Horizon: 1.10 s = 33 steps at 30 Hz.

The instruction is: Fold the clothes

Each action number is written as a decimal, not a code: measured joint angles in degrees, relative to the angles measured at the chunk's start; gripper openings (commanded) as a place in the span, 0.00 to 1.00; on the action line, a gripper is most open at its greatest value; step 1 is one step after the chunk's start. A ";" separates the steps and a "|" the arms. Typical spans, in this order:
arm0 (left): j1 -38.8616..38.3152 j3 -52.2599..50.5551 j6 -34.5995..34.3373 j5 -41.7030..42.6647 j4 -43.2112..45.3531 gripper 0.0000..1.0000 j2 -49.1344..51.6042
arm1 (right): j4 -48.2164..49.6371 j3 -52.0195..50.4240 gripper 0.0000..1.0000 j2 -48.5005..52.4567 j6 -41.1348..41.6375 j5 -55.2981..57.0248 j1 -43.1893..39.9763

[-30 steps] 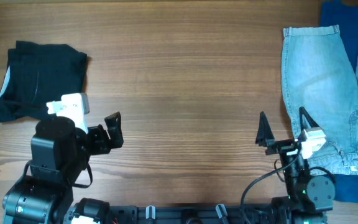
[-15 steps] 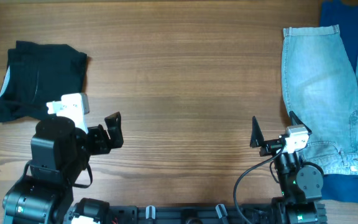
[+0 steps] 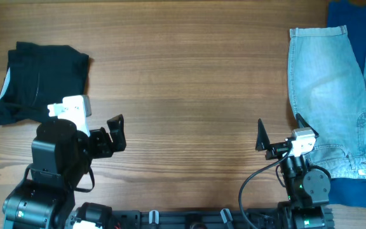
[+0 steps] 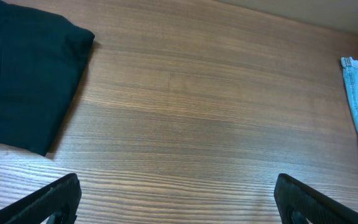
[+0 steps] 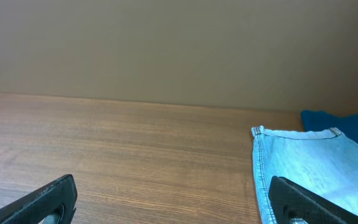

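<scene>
The black garment (image 3: 40, 79) lies folded into a compact rectangle at the table's far left, with a thin white strip at its left edge. It also shows at the upper left of the left wrist view (image 4: 23, 74). My left gripper (image 3: 115, 133) is open and empty, near the front edge, to the right of the garment and apart from it. My right gripper (image 3: 278, 137) is open and empty at the front right, beside the denim.
A pale blue denim garment (image 3: 329, 95) lies spread at the right, over a bright blue cloth (image 3: 361, 25). Both show in the right wrist view, the denim (image 5: 309, 168) below the blue cloth (image 5: 340, 121). Bare wood table (image 3: 183, 76) lies between.
The right arm came down and moved a little left, still at the denim's edge, then held still. The left arm and the black garment have not moved.
</scene>
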 measured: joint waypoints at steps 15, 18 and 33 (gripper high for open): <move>8.57 -2.21 0.02 -0.37 -4.13 1.00 -7.15 | 0.02 0.00 1.00 0.00 -0.02 0.00 0.00; 12.70 -11.04 0.00 -0.39 -0.52 1.00 -12.83 | 0.13 0.00 1.00 -0.09 -0.02 -0.02 0.00; 15.02 -54.07 -1.09 2.62 47.63 1.00 -40.50 | 0.15 0.00 1.00 -0.11 0.00 -0.02 0.00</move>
